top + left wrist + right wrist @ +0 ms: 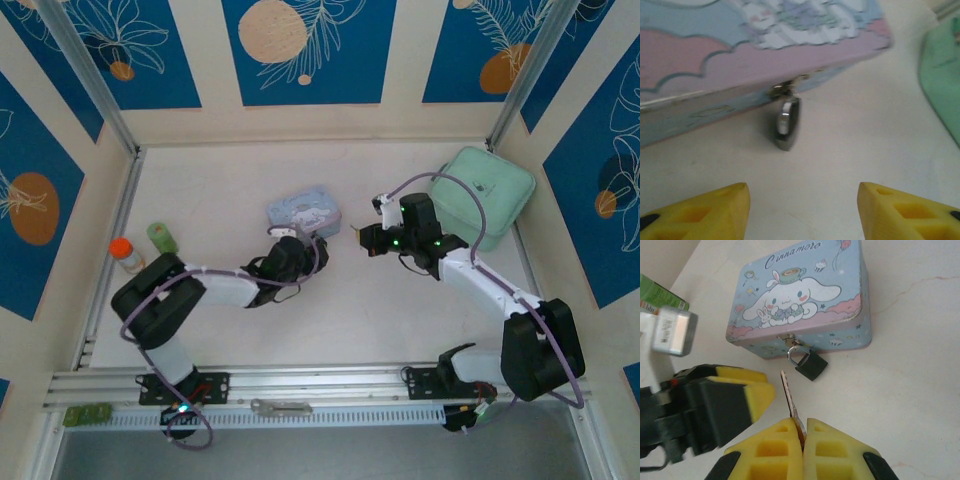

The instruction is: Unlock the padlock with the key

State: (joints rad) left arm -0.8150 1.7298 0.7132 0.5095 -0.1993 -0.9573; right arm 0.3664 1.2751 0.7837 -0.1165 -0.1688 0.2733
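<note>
The right fingers (777, 452) are pressed together on the key (788, 392), pinching its head so that the thin blade sticks out past the yellow tips. The blade points toward the padlock (811, 366) but stops short of it. The left fingers (715, 212) stand apart with nothing between them, and bare desk (840, 150) shows in the gap. The padlock lies ahead of them, clear of both tips. From the right wrist, the left fingers sit just to the left of the key blade

The padlock is a small dark squarish body with a thin metal shackle. The shackle is hooked through the clasp on the front wall of a pale-blue cartoon tin (800, 295). The padlock's body lies tilted on the desk, just in front of the tin. The tin's lid is down

From above, the tin lies near the middle of the desk, and both arms reach toward its near side, one from each flank. A mint-green pouch (482, 190) lies beyond the right arm, toward the far right corner. Near the left edge are a green can (160, 236) and a bottle with an orange cap (122, 250), close together. A flat grey metal bar (280, 407) lies on the rail at the near edge, between the two bases
</note>
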